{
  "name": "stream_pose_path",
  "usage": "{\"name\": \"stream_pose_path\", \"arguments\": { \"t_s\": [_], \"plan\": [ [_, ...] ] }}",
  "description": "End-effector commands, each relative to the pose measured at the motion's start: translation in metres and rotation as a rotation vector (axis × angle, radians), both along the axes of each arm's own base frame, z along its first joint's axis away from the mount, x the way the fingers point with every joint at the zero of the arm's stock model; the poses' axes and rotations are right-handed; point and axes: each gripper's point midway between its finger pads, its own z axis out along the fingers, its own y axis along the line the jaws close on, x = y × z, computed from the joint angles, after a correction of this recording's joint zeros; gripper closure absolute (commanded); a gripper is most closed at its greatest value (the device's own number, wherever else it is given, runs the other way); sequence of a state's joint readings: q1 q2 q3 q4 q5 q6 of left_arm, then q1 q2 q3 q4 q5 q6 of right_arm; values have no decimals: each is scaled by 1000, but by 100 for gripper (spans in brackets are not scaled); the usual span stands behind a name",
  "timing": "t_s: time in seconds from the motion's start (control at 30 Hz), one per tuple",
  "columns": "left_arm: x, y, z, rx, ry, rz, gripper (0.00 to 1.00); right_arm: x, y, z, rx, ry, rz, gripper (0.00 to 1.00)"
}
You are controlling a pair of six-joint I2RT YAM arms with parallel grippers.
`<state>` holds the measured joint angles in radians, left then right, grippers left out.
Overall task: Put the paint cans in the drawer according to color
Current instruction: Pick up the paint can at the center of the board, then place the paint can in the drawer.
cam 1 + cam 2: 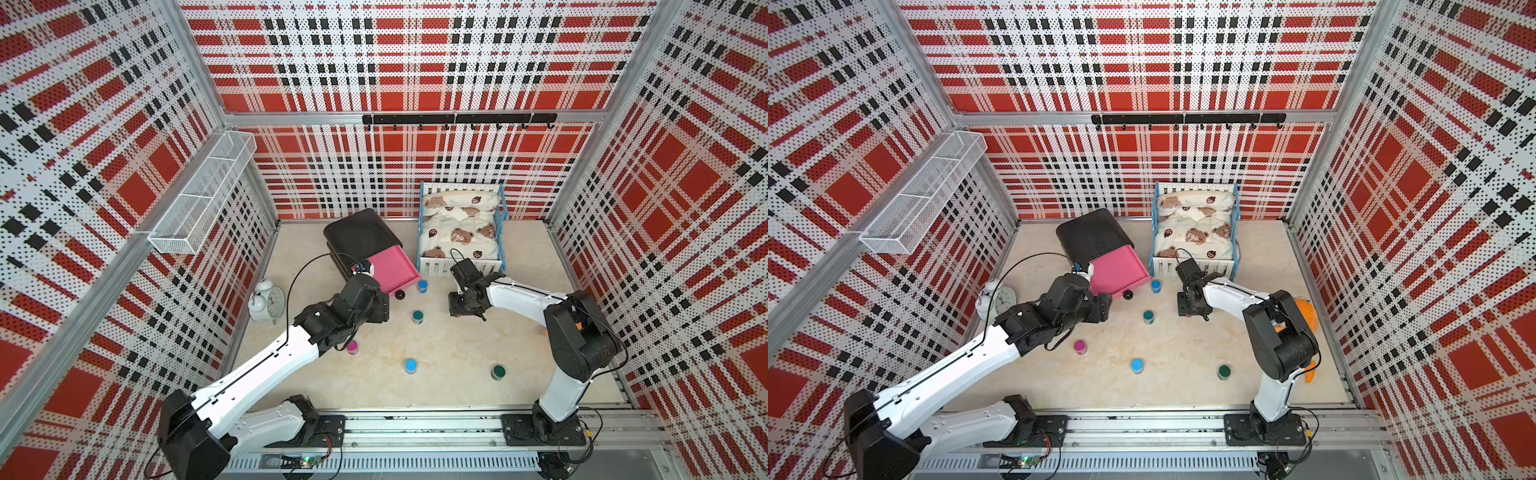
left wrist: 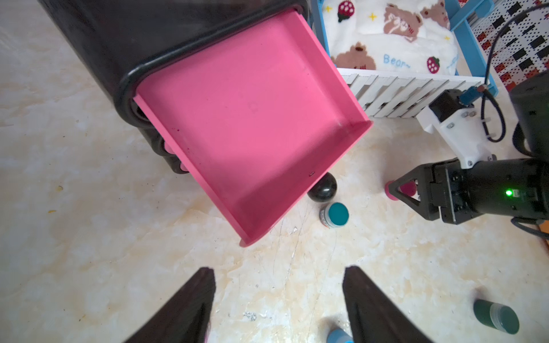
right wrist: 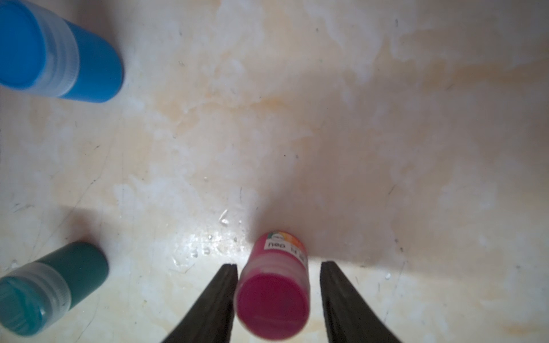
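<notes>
Right wrist view: your right gripper [image 3: 278, 264] straddles an upright pink jar [image 3: 273, 297] on the beige marbled tabletop [image 3: 386, 118]. One finger [image 3: 219, 297] touches the jar and the other stands just off it, so it's not clamped. To one side of those jaws, well apart, stand a blue jar [image 3: 59, 53] and a teal jar [image 3: 53, 285]. The other side and the space ahead are open tabletop.

Left wrist view: your left gripper [image 2: 279, 268] is released, fingers spread over tabletop. Ahead of it the pink drawer [image 2: 252, 112] is pulled out of the black chest [image 2: 118, 44], its knob [image 2: 322, 187] near the teal jar. The toy bed [image 2: 395, 38] stands beyond the drawer's far side.

In both top views, red plaid walls [image 1: 415, 62] box in three sides. Behind both grippers, toward the arm bases, stand a second pink jar [image 1: 352, 346], a second blue jar [image 1: 410, 365] and a dark green jar [image 1: 498, 372], well apart.
</notes>
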<state>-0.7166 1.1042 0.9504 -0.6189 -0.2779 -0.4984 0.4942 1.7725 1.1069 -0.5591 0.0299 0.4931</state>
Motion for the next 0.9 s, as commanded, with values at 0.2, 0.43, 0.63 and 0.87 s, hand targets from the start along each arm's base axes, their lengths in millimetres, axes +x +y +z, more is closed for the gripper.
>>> {"name": "stream_pose_path", "arguments": {
  "t_s": [0.2,0.43,0.63,0.87],
  "plan": [
    [-2,20,6,9,-15,51,26,6,2,28,-3,-2,17,71],
    [-1,28,16,6,-32,79,26,17,7,92,12,-96,32,73],
    [-3,40,22,18,-32,110,26,32,28,162,62,-232,96,80],
    [-16,47,13,-15,-2,131,26,39,74,223,126,-379,200,80]
  ]
}}
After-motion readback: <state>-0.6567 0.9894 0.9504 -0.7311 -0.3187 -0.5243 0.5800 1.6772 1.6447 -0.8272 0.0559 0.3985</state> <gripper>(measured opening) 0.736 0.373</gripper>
